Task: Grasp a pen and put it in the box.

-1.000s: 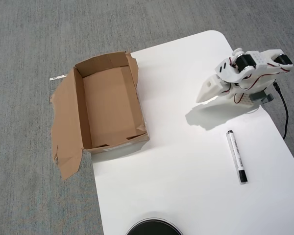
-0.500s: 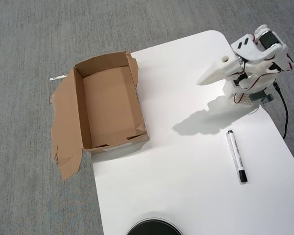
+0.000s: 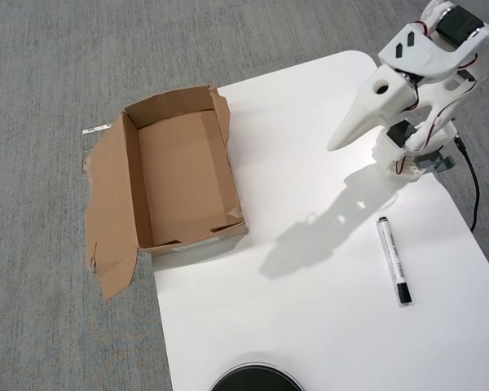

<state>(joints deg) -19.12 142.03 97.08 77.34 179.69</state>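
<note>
The pen (image 3: 394, 261), a slim white marker with a black cap and a dark label, lies flat on the white table at the right, pointing roughly toward and away from the front edge. The brown cardboard box (image 3: 132, 175) stands open and empty at the table's left edge, its large flap (image 3: 107, 208) splayed flat to the left. My white gripper (image 3: 336, 145) hangs in the air at the upper right, its tip pointing down-left, well above and left of the pen. Its jaws look closed together and hold nothing.
The white table (image 3: 310, 309) has a rounded far corner and grey carpet around it. The arm's base (image 3: 420, 151) stands at the table's right edge, with a black cable (image 3: 471, 183) beside it. A black round object (image 3: 254, 380) shows at the bottom edge.
</note>
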